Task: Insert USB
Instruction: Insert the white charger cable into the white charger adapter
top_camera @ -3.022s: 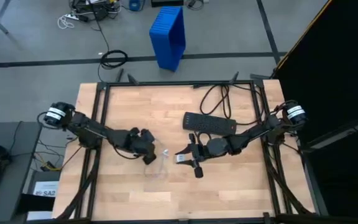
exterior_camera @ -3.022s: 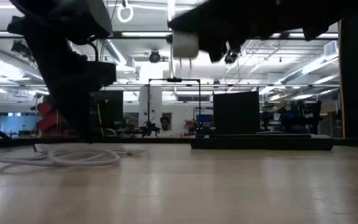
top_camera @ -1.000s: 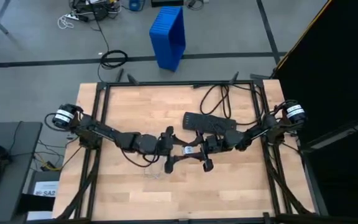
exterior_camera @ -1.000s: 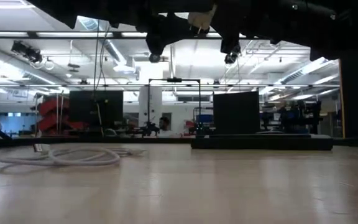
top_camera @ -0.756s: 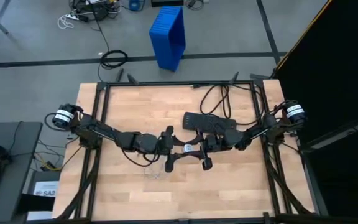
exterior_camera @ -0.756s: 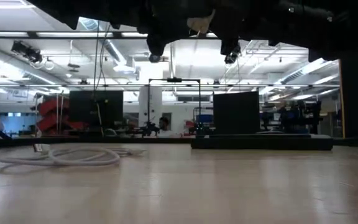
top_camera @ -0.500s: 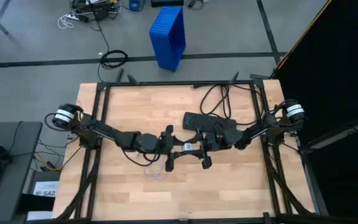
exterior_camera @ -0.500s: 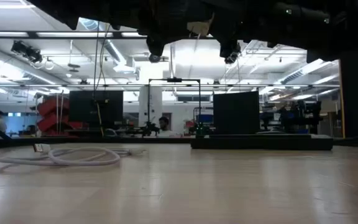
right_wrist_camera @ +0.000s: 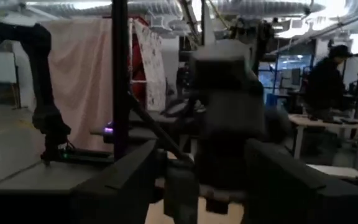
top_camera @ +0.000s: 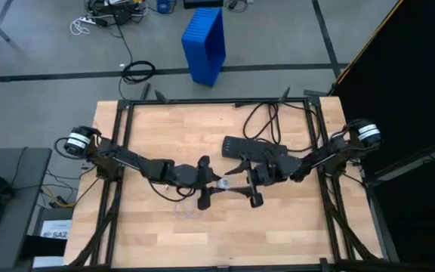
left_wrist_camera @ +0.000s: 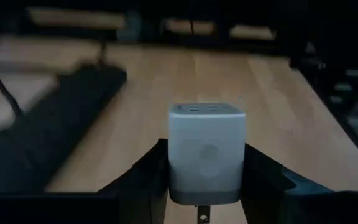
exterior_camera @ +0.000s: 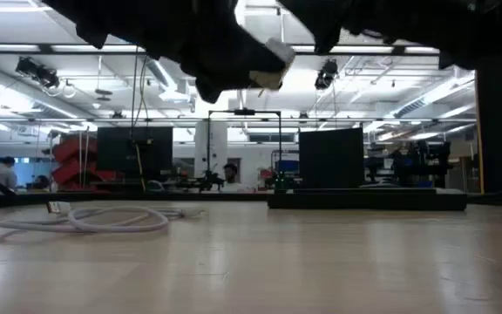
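The USB (exterior_camera: 81,220) lay coiled on the worktop (top_camera: 165,128), near its middle and below the left arm. Above mid-worktop, the left pincer (left_wrist_camera: 205,180) was closed on a white charger block (left_wrist_camera: 206,152), ports facing forward. The right pincer (top_camera: 251,189) faced it at close range; its finger state could not be determined. The black power strip (top_camera: 257,149) lay behind them.

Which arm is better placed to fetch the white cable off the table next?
Right, probably. The left claw is shut on the white charger block, so it is occupied. The right claw is open and looks empty. The USB cable lies loose on the table.
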Controlling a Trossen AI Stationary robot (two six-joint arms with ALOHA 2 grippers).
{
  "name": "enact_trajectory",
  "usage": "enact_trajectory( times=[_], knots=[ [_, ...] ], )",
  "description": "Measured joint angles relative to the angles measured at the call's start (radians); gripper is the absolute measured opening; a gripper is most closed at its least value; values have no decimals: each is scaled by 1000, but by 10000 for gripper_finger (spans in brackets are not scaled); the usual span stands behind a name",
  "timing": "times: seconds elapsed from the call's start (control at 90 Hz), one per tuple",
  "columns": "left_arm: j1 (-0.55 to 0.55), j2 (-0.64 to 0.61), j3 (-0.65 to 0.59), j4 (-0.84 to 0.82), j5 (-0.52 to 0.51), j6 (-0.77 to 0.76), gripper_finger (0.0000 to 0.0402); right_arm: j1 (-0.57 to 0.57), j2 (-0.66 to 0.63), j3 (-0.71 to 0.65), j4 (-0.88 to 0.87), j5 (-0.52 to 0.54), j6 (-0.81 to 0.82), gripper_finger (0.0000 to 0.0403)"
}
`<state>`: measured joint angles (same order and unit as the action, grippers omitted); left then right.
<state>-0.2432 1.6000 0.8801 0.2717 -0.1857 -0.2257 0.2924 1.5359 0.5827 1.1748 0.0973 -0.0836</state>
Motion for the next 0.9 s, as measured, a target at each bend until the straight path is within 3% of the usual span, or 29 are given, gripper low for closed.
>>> enact_trajectory(
  times=[0.2,0.478,0.667,0.9],
  knots=[
    [3,83,214,-380,27,-33,128,62,-147,0,-237,139,-50,200],
    [41,426,596,-844,86,15,128,118,-184,0,-311,230,-97,173],
    [54,550,692,-868,107,31,128,155,-184,0,-366,335,-122,161],
    [60,559,695,-855,158,33,130,164,-184,0,-355,360,-155,152]
  ],
)
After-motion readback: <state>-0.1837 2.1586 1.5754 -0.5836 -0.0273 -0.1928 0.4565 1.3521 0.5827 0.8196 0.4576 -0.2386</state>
